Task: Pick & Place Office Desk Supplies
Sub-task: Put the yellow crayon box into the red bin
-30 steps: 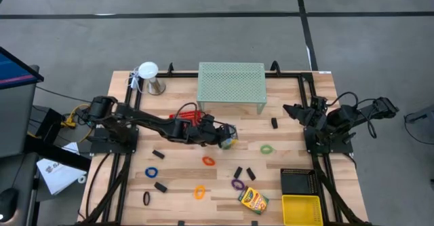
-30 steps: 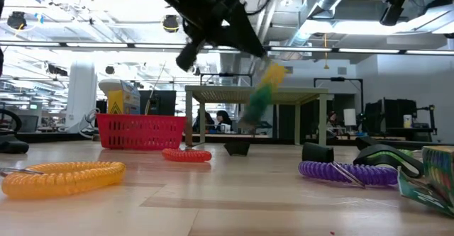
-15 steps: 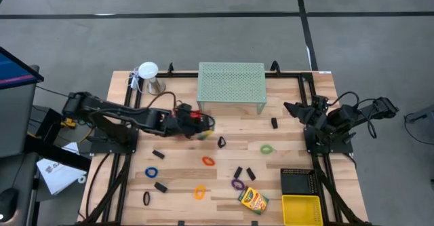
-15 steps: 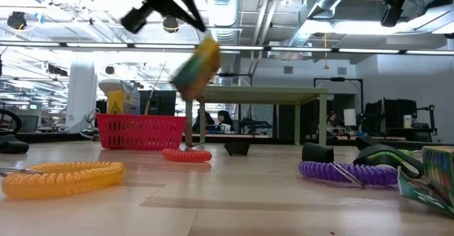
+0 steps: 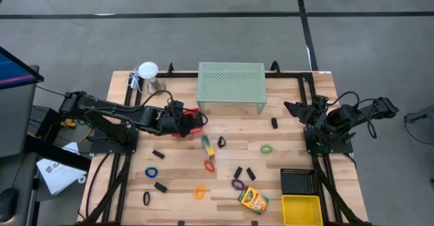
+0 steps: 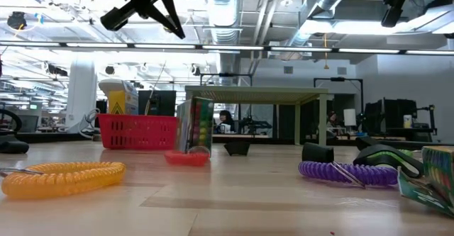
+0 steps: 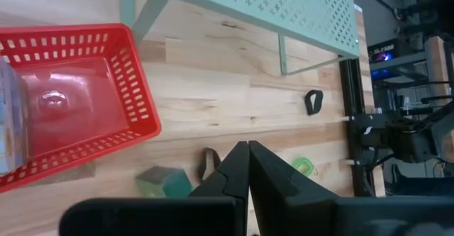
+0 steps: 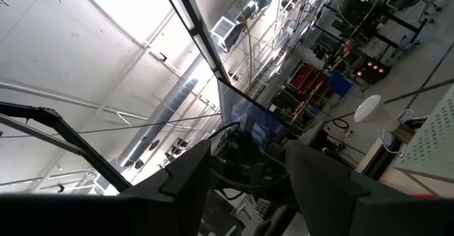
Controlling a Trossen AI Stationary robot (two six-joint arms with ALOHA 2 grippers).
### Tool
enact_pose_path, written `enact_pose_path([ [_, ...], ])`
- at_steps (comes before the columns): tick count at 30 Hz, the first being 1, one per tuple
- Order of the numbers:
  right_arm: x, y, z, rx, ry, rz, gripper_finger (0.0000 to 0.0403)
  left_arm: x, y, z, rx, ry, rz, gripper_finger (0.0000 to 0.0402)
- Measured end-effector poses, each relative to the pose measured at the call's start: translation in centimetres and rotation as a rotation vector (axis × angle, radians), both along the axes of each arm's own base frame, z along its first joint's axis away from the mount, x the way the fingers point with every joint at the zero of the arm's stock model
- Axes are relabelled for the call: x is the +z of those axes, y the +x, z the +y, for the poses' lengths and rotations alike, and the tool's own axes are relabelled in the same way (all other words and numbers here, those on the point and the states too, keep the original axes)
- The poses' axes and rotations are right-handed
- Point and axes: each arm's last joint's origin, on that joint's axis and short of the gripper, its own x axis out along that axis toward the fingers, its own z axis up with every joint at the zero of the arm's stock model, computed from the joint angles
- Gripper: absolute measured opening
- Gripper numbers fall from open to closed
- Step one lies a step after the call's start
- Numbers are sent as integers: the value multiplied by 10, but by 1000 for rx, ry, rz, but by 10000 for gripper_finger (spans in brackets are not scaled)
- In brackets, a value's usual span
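The crayon box (image 5: 205, 144) stands on the wood near the middle of the high view, just below the mesh shelf (image 5: 230, 83) and right of the red tray (image 5: 192, 121). In the low view it stands upright on the table, right of the tray, with a red loop (image 6: 186, 156) at its foot. A black clip (image 5: 221, 142) lies just right of the box.

Nothing holds the box. The left gripper (image 5: 182, 115) hangs over the red tray, left of centre, its fingers (image 7: 245, 172) pressed together and empty; the low view shows it high in the upper left, well above the table.

Around the box, more supplies dot the lower half of the table: a green loop (image 5: 266, 148) to the right, an orange loop (image 5: 199, 193) and a purple loop (image 5: 237, 184) lower down, a blue loop (image 5: 151, 172) to the lower left, and further black clips (image 5: 242, 173) scattered about. A second crayon box (image 5: 252, 199) lies flat near the bottom, beside the black tray (image 5: 300, 181) and yellow tray (image 5: 300, 210) at lower right.

The right gripper (image 5: 293, 110) waits at the table's right edge, lifted and pointing up into the room, its fingers (image 8: 186, 178) spread apart with nothing between them.
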Motion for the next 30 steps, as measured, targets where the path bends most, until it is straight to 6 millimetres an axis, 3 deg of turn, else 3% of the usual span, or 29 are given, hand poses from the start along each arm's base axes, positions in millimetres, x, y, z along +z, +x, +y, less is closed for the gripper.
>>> enact_pose_path([
  [10,0,0,0,0,1,-2,182,0,-1,-12,-48,3,-6,0],
  [17,0,0,0,-4,3,-1,182,7,5,-35,-239,-51,-88,19],
  [24,0,0,0,-3,2,-1,182,4,9,-71,-302,-197,-182,110],
  [30,0,0,0,-3,-1,0,182,-15,32,-98,-339,-241,-257,208],
])
